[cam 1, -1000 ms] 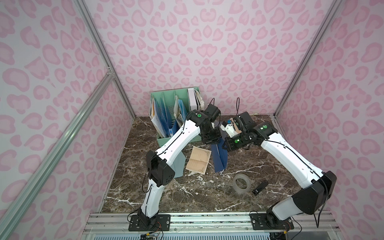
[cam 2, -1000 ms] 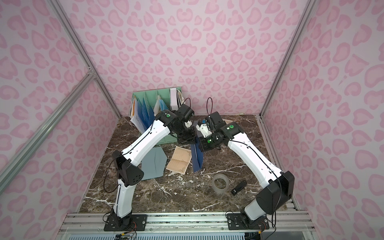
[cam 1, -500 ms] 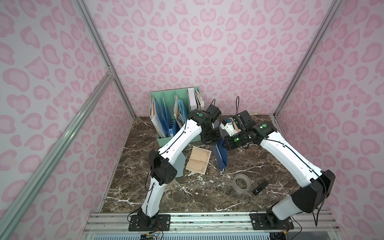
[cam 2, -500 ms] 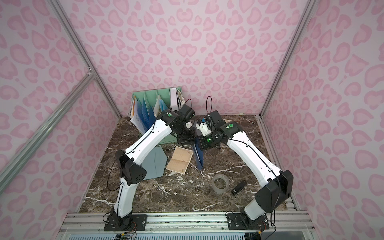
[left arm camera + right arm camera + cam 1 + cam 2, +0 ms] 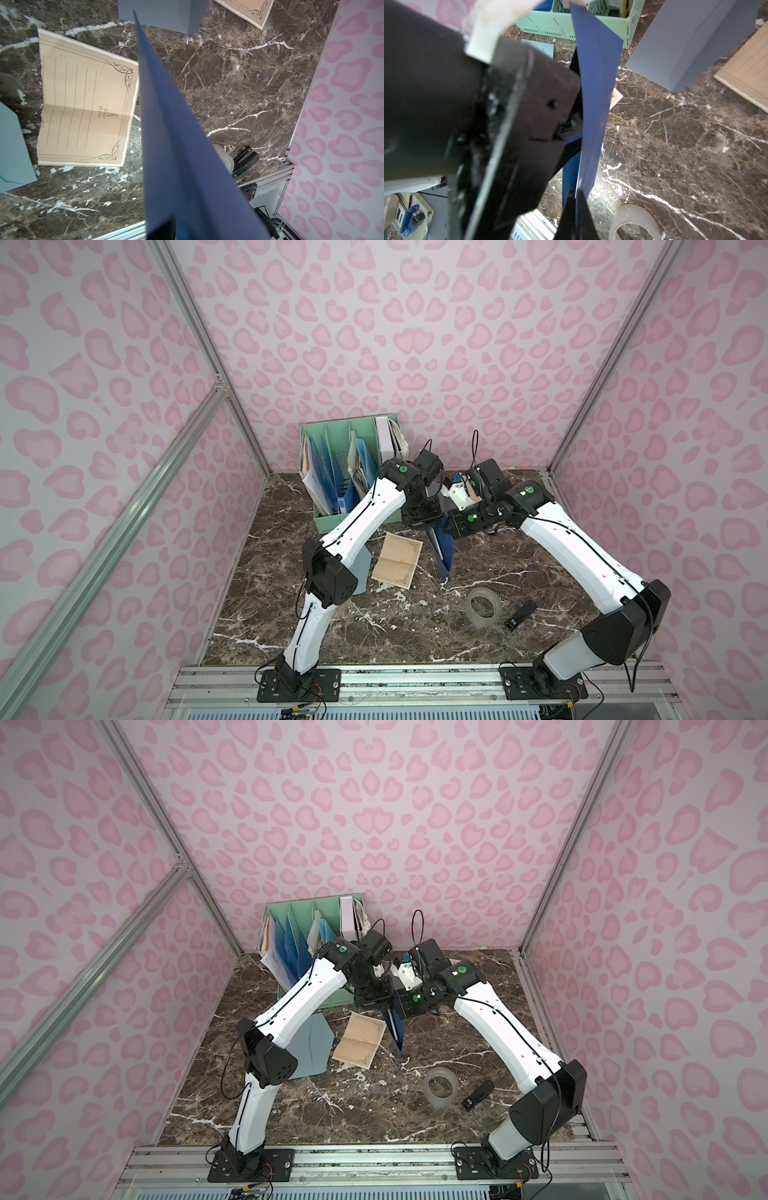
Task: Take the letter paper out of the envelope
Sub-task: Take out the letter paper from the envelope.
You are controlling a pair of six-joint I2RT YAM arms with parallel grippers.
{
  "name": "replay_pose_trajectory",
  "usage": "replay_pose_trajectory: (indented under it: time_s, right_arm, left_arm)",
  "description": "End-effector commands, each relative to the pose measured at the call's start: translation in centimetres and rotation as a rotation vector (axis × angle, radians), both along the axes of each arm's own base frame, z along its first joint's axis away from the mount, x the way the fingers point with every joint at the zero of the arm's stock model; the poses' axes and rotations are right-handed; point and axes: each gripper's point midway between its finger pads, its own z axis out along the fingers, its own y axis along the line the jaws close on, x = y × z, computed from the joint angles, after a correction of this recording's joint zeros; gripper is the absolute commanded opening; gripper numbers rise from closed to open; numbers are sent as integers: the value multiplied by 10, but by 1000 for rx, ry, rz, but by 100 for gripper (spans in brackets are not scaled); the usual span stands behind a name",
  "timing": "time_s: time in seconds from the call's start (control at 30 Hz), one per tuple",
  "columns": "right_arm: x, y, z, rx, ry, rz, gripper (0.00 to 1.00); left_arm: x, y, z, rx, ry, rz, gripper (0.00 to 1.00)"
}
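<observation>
Turning edge-on since a second ago, dark blue envelope point(image 5: 443, 553) hangs mid-frame clamped in the closed right gripper point(image 5: 576, 207); left gripper point(image 5: 422, 519) is part open; letter paper point(image 5: 397, 558) lies unmoved on table point(image 5: 415, 626) just left of it, so extraction looks done.

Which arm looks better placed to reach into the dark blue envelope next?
Likely the left: the right tool is clamped on the envelope, while the left tool sits beside its top.

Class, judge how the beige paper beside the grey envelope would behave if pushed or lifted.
The paper looks thin, so probably light and floppy. Its middle crease would likely make it fold when lifted. Lying on the smooth table, it may slide.
</observation>
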Motion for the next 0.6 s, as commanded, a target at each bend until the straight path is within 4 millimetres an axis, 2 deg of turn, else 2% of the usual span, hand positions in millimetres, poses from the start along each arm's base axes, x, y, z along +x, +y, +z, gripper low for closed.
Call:
replay_pose_trajectory:
  time_s: [0.0,0.13,0.37,0.5,0.57]
  right_arm:
    - [3,7,12,42,-36,10,0]
    - [2,9,11,52,-29,8,0]
    - [1,4,5,33,-24,-7,0]
    - [2,-7,-9,-17,-17,-40,0]
    - [3,-13,-19,-45,-8,-58,0]
  left_arm:
    - [-4,10,-6,52,16,-8,23]
    - [0,9,-5,51,-8,-8,22]
    - [2,6,3,27,-33,-15,0]
    - [2,4,14,-11,-43,-8,0]
    - [2,-2,26,-60,-59,-3,0]
